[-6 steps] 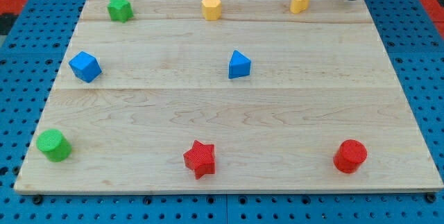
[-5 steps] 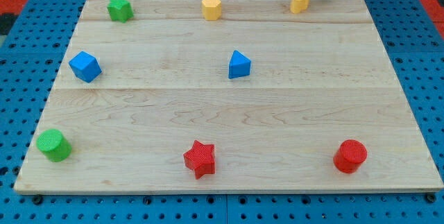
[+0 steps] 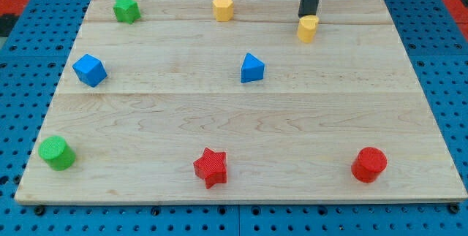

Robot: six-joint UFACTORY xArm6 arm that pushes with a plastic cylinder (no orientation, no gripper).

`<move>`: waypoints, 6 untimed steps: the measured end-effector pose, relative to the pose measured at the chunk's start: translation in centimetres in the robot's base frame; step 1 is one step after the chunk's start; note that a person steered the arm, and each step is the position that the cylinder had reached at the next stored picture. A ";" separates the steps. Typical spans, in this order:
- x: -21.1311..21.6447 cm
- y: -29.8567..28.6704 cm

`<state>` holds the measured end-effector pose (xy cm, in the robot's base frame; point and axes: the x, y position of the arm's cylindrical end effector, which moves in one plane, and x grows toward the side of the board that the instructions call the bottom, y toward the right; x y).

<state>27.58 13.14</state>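
Yellow and small, the rounded plastic block (image 3: 308, 28) is sitting against the dark rod's bare tip (image 3: 308, 16) — pressing off-centre, nothing gripping — so it risks slipping sideways.

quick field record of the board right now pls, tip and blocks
tip: my tip at the view's top right, against the top edge of a yellow block
yellow: yellow hexagonal block, top centre
green: green star top left; green cylinder bottom left
blue: blue cube left; blue triangular block centre
red: red star bottom centre; red cylinder bottom right
surface: wooden board
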 end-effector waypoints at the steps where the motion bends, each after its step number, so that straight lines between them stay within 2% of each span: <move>1: 2.2 -0.6; 6: 3.6 0.4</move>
<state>31.21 13.50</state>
